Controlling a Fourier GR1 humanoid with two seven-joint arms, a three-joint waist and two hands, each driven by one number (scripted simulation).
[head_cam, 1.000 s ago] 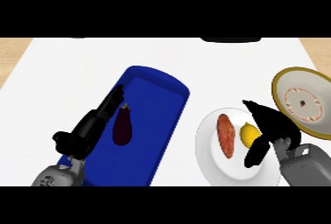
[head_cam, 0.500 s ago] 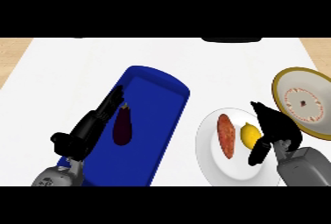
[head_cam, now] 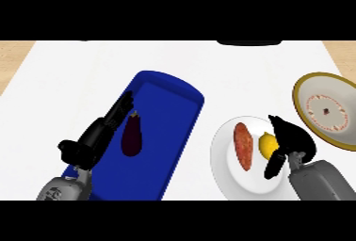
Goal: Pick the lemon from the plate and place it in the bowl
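Head view gives you one lemon [head_cam: 268, 146], sitting on the single white plate [head_cam: 240, 181] toward the plate's right side. Just to its left on the same plate lies one reddish sausage-shaped item [head_cam: 243, 146], lengthwise and close beside the lemon without clearly touching it. You have one bowl [head_cam: 306, 92], tan-rimmed with a pale inside and a reddish ring pattern, up and to the right of the plate, its near edge partly hidden.

Your right hand [head_cam: 293, 141] comes up from the lower right on its grey forearm and sits directly at the lemon's right side. Its fingers arch over the plate's right edge while the thumb [head_cam: 274, 165] drops below the lemon, so the hand cups around the fruit; it looks partly curled, but you cannot tell whether it has actually closed on the lemon, which lies on the plate.

Farther left you see one long blue tray [head_cam: 163, 141], lying diagonally, with one dark purple eggplant [head_cam: 131, 136] on it. Your left hand [head_cam: 97, 136] lies along the tray's left edge, fingers straight and pointing up the counter, holding nothing.
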